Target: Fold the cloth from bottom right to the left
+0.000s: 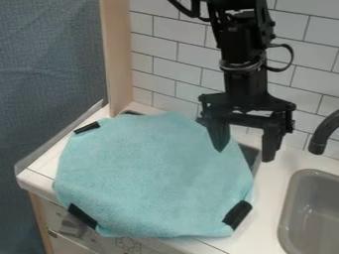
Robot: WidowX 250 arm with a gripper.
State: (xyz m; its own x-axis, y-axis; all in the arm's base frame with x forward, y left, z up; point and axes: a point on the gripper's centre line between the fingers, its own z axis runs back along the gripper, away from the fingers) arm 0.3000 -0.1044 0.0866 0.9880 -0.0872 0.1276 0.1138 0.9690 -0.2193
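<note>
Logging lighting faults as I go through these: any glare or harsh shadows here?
Camera view: light looks soft and fairly even, no glare or hard-edged shadow across the turquoise cloth; camera view: the tool is so dark that some of its surface detail is lost, though it contrasts well with the pale wall tiles.

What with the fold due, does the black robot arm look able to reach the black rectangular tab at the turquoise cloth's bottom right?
Probably yes: its open tool hangs by the cloth, with nothing seen standing between it and the tab.
</note>
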